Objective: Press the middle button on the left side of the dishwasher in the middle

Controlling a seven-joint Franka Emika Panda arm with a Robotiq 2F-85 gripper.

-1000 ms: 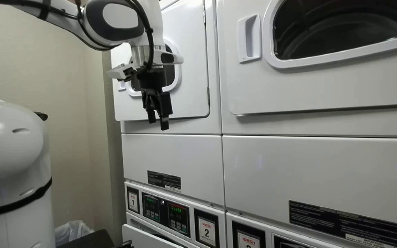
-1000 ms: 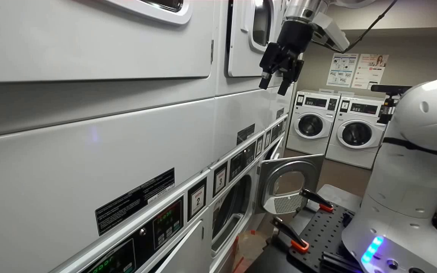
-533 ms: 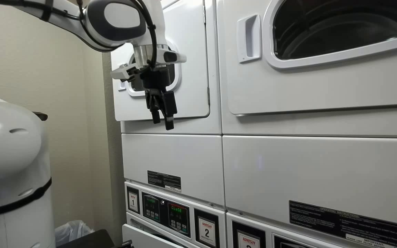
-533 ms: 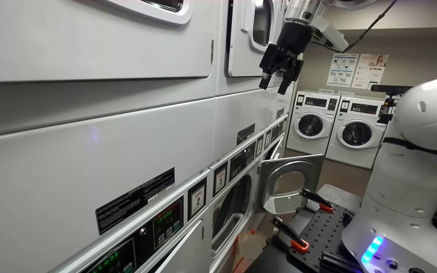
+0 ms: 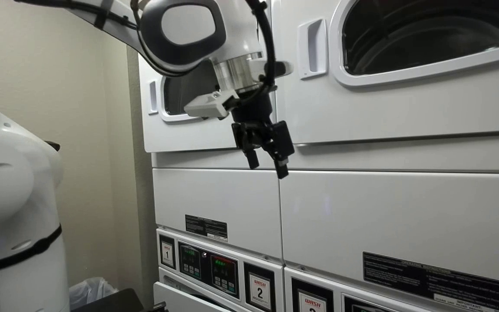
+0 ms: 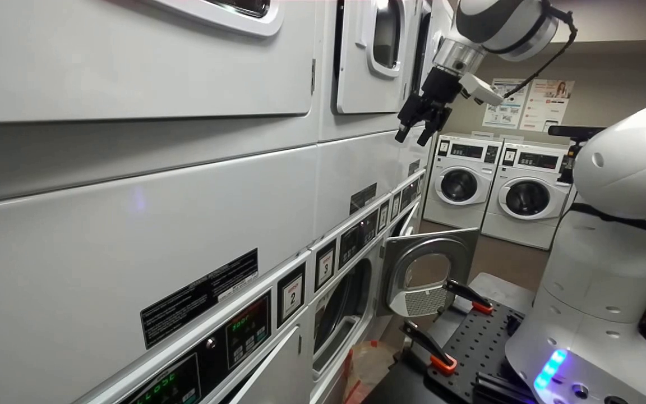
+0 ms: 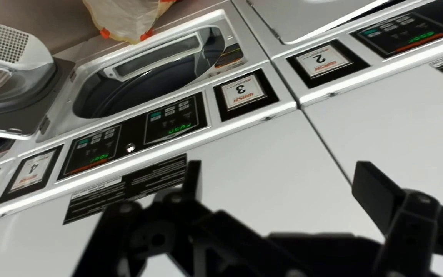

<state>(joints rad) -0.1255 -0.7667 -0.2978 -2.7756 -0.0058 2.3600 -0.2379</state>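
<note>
The laundry machine is the white stacked machine (image 5: 388,212) with the big dark window and long black label plate (image 5: 435,277). It also shows in the other exterior view (image 6: 356,168) and fills the middle of the wrist view (image 7: 252,161), which stands upside down. In the wrist view, its left control panel (image 7: 173,117) beside the "3" plate (image 7: 243,94) shows green letters and small buttons (image 7: 170,110). My gripper (image 5: 268,170) is open and empty, pointing down and tilted, in front of the machines and above the control strip. It also shows in the other exterior view (image 6: 412,139) and wrist view (image 7: 279,167).
The white machine with the smaller window (image 5: 215,190) adjoins at the left. An open metal door (image 6: 398,264) juts out below the control strip. Two orange clamps (image 6: 443,363) sit on the perforated plate (image 6: 474,336) by the robot base. A bagged bin (image 5: 91,292) stands by the wall.
In an exterior view the arm and gripper have moved clearly right and slightly down, and the gripper has tilted. It stays open. Some green display words have changed.
</note>
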